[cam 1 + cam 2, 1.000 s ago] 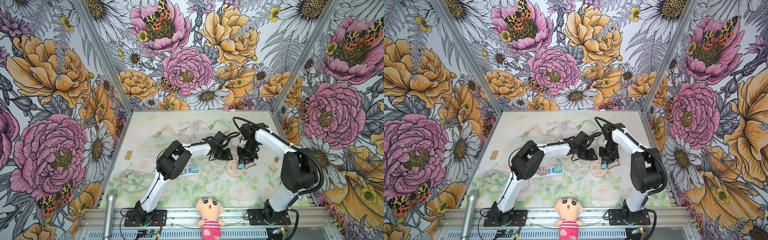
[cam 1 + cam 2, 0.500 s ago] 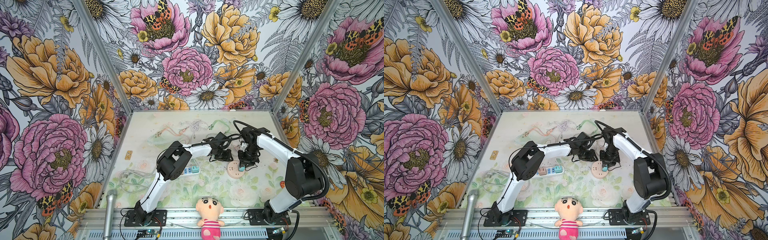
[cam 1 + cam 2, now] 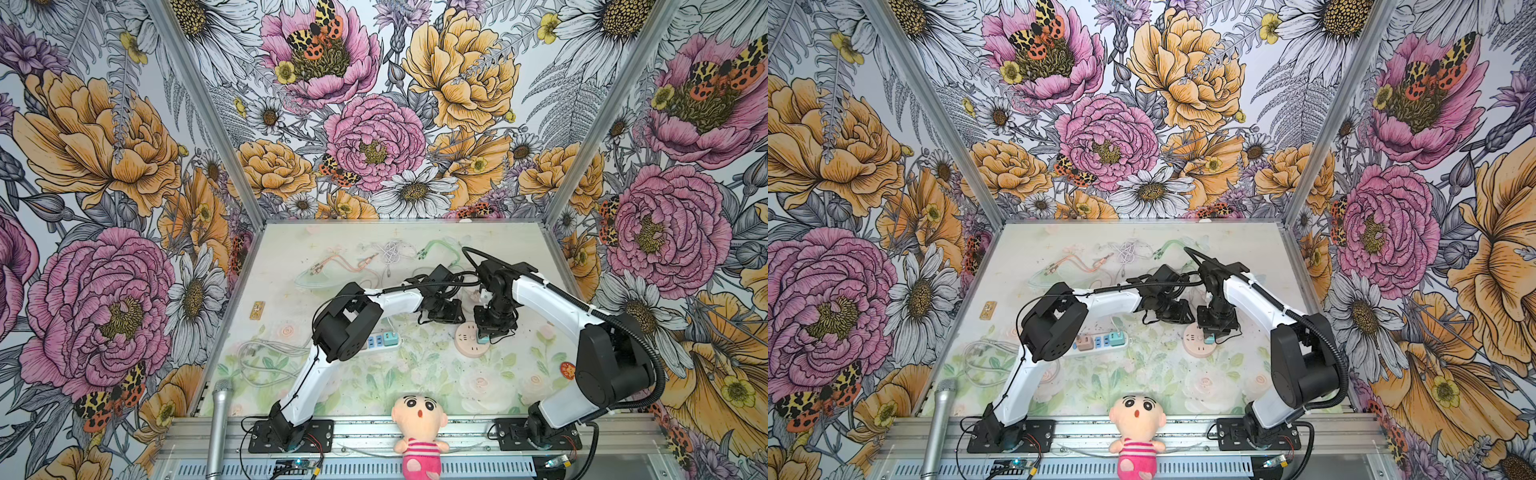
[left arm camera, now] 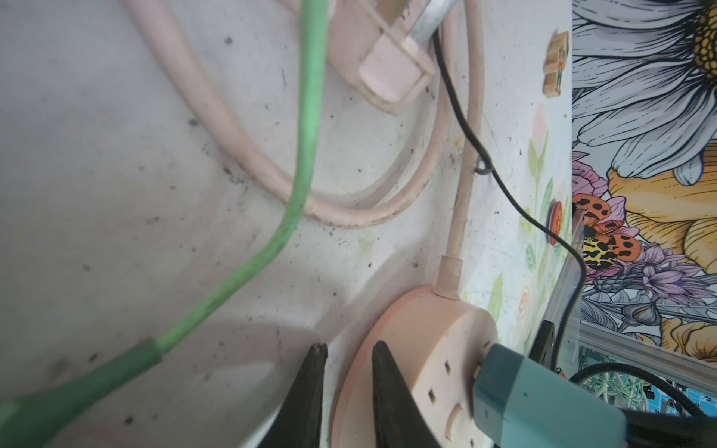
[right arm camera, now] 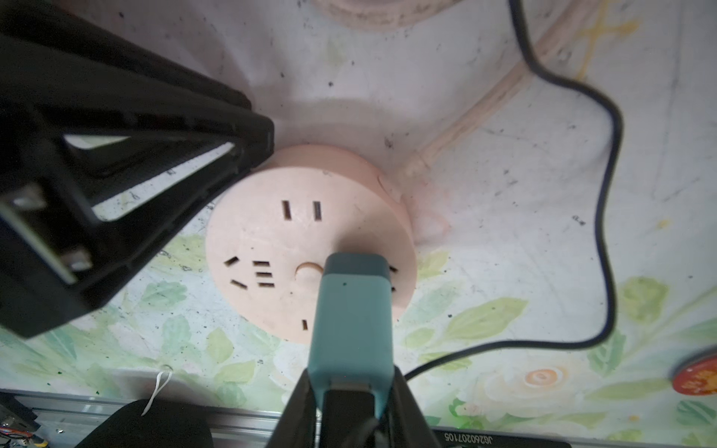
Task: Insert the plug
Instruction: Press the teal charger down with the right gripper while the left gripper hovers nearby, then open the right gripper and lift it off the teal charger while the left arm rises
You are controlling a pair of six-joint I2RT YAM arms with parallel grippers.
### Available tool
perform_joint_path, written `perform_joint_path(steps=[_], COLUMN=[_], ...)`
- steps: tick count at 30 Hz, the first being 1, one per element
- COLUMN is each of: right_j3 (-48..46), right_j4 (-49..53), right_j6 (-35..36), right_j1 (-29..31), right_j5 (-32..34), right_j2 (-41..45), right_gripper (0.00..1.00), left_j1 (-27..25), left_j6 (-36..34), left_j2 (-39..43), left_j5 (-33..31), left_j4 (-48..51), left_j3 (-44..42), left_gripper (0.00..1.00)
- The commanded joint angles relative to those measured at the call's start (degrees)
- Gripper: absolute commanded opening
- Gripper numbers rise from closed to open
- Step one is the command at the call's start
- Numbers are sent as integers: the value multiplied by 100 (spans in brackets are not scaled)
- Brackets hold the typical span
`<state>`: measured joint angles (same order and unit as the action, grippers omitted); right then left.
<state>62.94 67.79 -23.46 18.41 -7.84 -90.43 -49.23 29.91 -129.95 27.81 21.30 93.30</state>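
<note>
In both top views, the two arms meet over the middle of the table [image 3: 291, 257]. The round pink socket [image 3: 467, 347] lies flat there. The right gripper [image 3: 486, 332] points down at it with a blue-green plug [image 3: 482, 338] in its jaws. The left gripper [image 3: 1177, 313] sits just beside the socket, on the side toward the back wall. A white power strip [image 3: 1100, 341] lies near the left arm's elbow. A doll [image 3: 419, 415] sits at the front edge, and a microphone [image 3: 938, 415] stands at the front left.

In the left wrist view, the left gripper [image 4: 349, 347] has its two black fingers [image 4: 316, 388] a little apart. The socket's [image 4: 419, 349] edge is in the gap. I cannot tell if they squeeze it. The plug [image 4: 543, 395] is right at the socket's top, near its edge. A pink cord [image 4: 461, 194] runs out of the socket, and a green cable [image 4: 302, 155] lies beside it.

In the right wrist view, the right gripper [image 5: 351, 384] holds the plug [image 5: 351, 302] tight between its jaws. The plug's front end is on the socket's [image 5: 271, 240] top, at the side nearest the camera. A black cable [image 5: 605, 194] loops on the table.
</note>
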Motion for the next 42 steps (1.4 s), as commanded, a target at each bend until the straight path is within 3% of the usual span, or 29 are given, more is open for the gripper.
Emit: perform_joint_path(steps=[1,12,25,42], right_j3=[-617,-338,-380,361], right_j4=[-506,-638,-662,-434], right_j6=[-100,135,167,151], right_j1=[29,-152,-123,-137], right_j5=[122,-573,-505,-443], right_j2=[-543,-1144,-1347,-839], right_gripper=[0,0,0,30], left_j1=[-166,-294,-350,-359], left_j6=[-137,-187,-205,-118], left_j2=[306,465,515,598], left_j5=[137,137,126,-40], left_j4=[93,94,102,135], left_j3=[-95,-171,-160,-174], left_gripper=[25,24,24,24])
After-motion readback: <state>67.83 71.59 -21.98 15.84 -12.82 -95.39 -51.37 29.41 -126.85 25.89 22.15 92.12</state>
